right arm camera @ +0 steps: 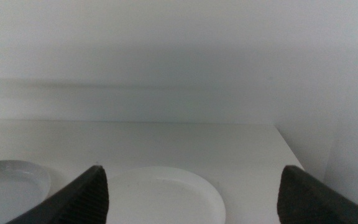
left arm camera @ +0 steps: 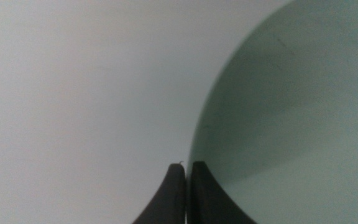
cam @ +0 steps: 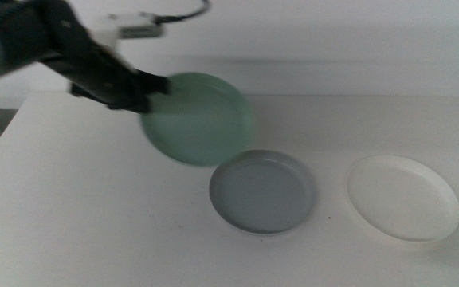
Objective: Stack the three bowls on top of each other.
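Left gripper is carrying the green bowl by its rim, jaws pinched tight, above the counter beside the grey bowl — thin edge-hold, likely slipping or landing off-centre; right gripper is waiting, jaws wide, by the white bowl.

White table, pale wall behind.

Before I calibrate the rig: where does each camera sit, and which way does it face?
Middle view: above the table, looking forward and down at the mint green bowl, grey bowl and white bowl; the left arm shows.
Left wrist view: on the left arm; left gripper pinches the mint green bowl's rim.
Right wrist view: low, facing the wall; right gripper is open.
Middle and right wrist views share the grey and white bowls.
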### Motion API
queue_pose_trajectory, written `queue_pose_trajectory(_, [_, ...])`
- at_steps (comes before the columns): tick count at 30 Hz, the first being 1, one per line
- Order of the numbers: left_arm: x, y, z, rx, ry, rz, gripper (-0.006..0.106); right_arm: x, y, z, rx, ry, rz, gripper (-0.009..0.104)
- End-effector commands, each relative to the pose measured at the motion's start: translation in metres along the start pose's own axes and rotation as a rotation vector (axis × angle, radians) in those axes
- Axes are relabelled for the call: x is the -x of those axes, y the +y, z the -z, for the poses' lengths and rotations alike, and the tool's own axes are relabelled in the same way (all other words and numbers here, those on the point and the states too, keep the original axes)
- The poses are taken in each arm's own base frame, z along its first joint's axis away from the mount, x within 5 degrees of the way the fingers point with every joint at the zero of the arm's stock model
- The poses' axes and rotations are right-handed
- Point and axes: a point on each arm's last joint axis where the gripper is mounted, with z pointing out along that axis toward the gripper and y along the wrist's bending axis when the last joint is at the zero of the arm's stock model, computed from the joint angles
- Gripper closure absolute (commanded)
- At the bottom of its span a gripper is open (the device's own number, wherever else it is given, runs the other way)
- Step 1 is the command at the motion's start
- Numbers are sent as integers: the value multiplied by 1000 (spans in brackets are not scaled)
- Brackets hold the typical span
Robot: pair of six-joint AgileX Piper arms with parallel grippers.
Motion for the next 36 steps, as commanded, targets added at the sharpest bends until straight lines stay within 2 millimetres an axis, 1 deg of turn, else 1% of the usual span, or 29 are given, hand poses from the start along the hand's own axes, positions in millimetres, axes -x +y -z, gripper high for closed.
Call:
queue_pose_trajectory(1, [-9,-29,-5,-24,12,-23,102,0,0,0,-2,-8,13,4])
queue_pose_trajectory(4, [-18,-59,-21,-58,28,-54,102,0,0,0,-2,-8,13,4])
queue_pose_trajectory(7, [-27,-76,-39,-86,55,-53,102,0,0,0,-2,-8,13,4])
queue_pose_trajectory(9, [-33,-83,-50,-103,87,-46,102,0,0,0,-2,-8,13,4])
queue_pose_trajectory(13, [-43,-88,-68,-104,137,-49,102,0,0,0,-2,-8,13,4])
queue_pose_trajectory(17, [-48,-88,-80,-113,163,-36,102,0,0,0,-2,-8,13,4])
queue_pose_trajectory(21, [-51,-87,-85,-114,186,-42,100,0,0,0,-2,-8,13,4])
queue_pose_trajectory(24, [-51,-87,-85,-117,188,-56,92,0,0,0,-2,-8,13,4])
queue_pose_trajectory(27, [-52,-90,-78,-140,203,-112,76,0,0,0,-2,-8,13,4])
queue_pose_trajectory(28, [-51,-91,-73,-152,202,-136,68,0,0,0,-2,-8,13,4])
queue_pose_trajectory(30, [-45,-93,-54,-162,177,-160,51,0,0,0,-2,-8,13,4])
queue_pose_trajectory(31, [-41,-94,-41,-161,152,-177,42,0,0,0,-2,-8,13,4])
queue_pose_trajectory(34, [-27,-97,10,-158,40,-234,12,0,0,0,-2,-8,13,4])
queue_pose_trajectory(35, [-24,-99,31,-161,-9,-247,7,0,0,0,-2,-8,13,4])
queue_pose_trajectory(36, [-22,-100,53,-172,-51,-266,7,0,0,0,-2,-8,13,4])
